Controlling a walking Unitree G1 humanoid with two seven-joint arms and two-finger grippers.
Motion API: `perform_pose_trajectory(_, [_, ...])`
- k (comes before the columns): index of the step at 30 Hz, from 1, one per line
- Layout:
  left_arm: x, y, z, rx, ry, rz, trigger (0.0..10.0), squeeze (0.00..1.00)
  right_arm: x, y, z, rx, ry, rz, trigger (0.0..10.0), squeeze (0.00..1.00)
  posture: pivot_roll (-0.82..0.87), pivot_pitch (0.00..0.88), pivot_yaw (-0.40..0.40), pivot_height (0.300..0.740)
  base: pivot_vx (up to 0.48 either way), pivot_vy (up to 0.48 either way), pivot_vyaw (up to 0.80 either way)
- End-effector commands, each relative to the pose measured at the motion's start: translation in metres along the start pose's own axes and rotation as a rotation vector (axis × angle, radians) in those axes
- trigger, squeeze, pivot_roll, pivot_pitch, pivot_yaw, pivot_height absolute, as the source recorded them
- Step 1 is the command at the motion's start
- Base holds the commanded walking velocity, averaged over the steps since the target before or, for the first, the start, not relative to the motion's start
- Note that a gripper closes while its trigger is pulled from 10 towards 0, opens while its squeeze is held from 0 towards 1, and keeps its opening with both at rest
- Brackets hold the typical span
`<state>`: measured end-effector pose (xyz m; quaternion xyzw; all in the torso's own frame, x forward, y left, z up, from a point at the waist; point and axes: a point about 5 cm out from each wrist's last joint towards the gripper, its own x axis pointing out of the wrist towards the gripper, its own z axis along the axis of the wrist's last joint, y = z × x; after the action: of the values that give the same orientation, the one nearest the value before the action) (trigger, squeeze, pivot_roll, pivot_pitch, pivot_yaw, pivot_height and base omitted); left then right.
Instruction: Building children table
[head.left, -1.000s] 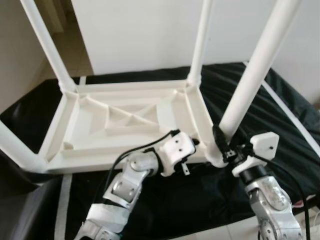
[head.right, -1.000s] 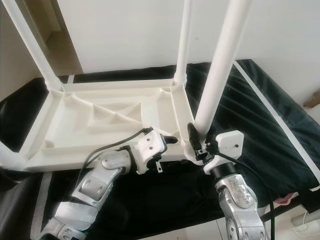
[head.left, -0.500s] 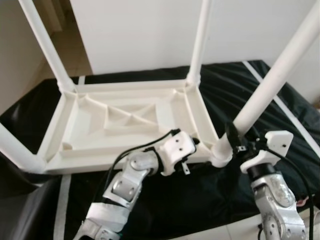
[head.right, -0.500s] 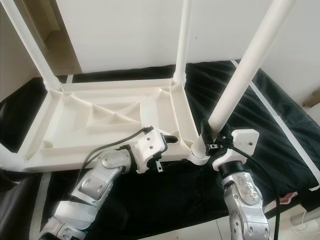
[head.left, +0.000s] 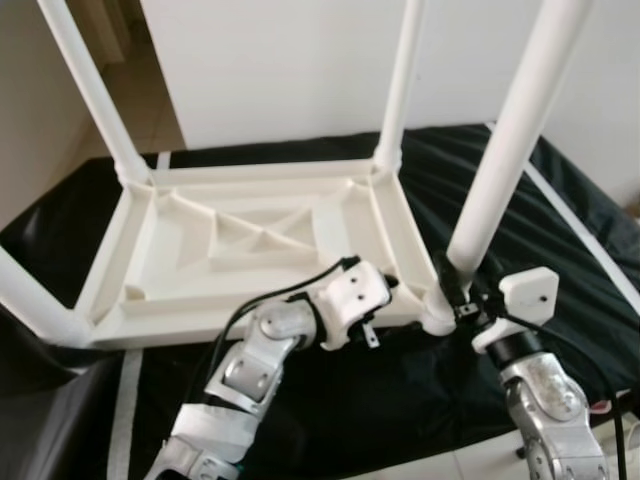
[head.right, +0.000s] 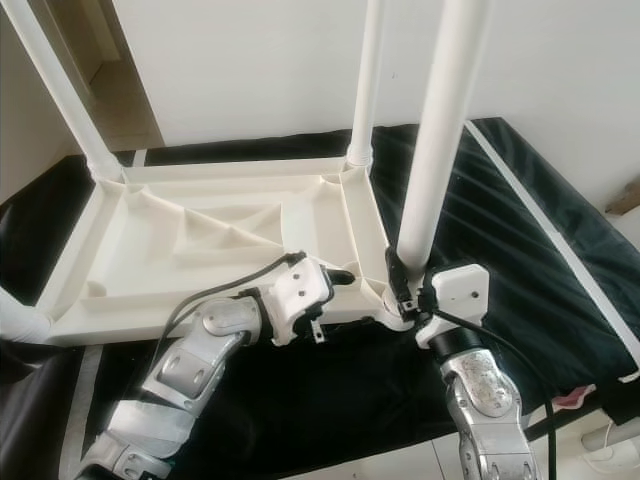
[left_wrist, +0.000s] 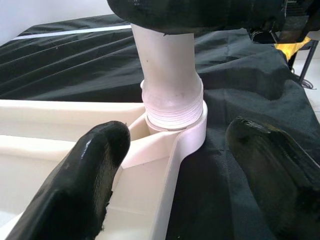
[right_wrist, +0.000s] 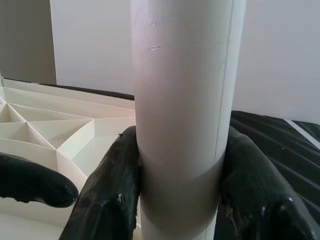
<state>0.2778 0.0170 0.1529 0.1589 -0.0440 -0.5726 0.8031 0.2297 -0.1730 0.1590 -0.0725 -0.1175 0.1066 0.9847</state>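
While the white plastic children's table (head.left: 250, 250) lies upside down on a black cloth (head.left: 560, 240), its ribbed underside faces up and its legs point toward the ceiling. Three of those legs stand at the far left corner (head.left: 95, 95), the far right corner (head.left: 400, 80) and the near left corner (head.left: 30, 300). The fourth leg (head.right: 440, 130) rises from the near right corner, close to upright, with its lower end seated in the round corner socket (left_wrist: 175, 117), where a ring of thread shows just above the socket's rim.

The right claw (head.right: 405, 290) grips this fourth leg low down, just above the socket; in the right wrist view its two black fingers (right_wrist: 112, 195) press against opposite sides of the white tube. The right arm reaches up to it from the near edge of the scene, its white wrist housing (head.left: 525, 300) just to the right of the leg.

The left claw (left_wrist: 175, 175) sits at the same corner, on the table's near rail beside the socket. Its fingers are spread apart: one finger (left_wrist: 85, 180) rests over the table's inner side and the other (left_wrist: 272, 170) hangs over the black cloth, with the frame's edge between them. They grip nothing. A black cable (head.left: 280, 300) loops over the left wrist.

Behind the table stands a white wall (head.left: 280, 60).
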Motion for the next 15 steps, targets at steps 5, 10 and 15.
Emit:
perform_pose_trajectory(5, [0.000, 0.002, 0.002, 0.005, -0.002, 0.021, 10.0, 0.00, -0.010, 0.000, -0.033, 0.097, 0.170, -0.006, 10.0, 0.00, -0.10, 0.045, 0.010, 0.740, 0.000, 0.000, 0.00])
perform_pose_trajectory(10, [-0.001, 0.003, 0.003, 0.008, -0.003, 0.022, 10.0, 0.00, -0.011, -0.003, -0.043, 0.236, 0.232, -0.053, 10.0, 0.00, -0.10, 0.044, 0.011, 0.740, 0.000, 0.000, 0.00])
perform_pose_trajectory(15, [-0.002, 0.003, 0.004, 0.010, -0.002, 0.021, 10.0, 0.00, -0.009, -0.003, -0.044, 0.219, 0.234, -0.046, 10.0, 0.00, -0.10, 0.043, 0.010, 0.740, 0.000, 0.000, 0.00])
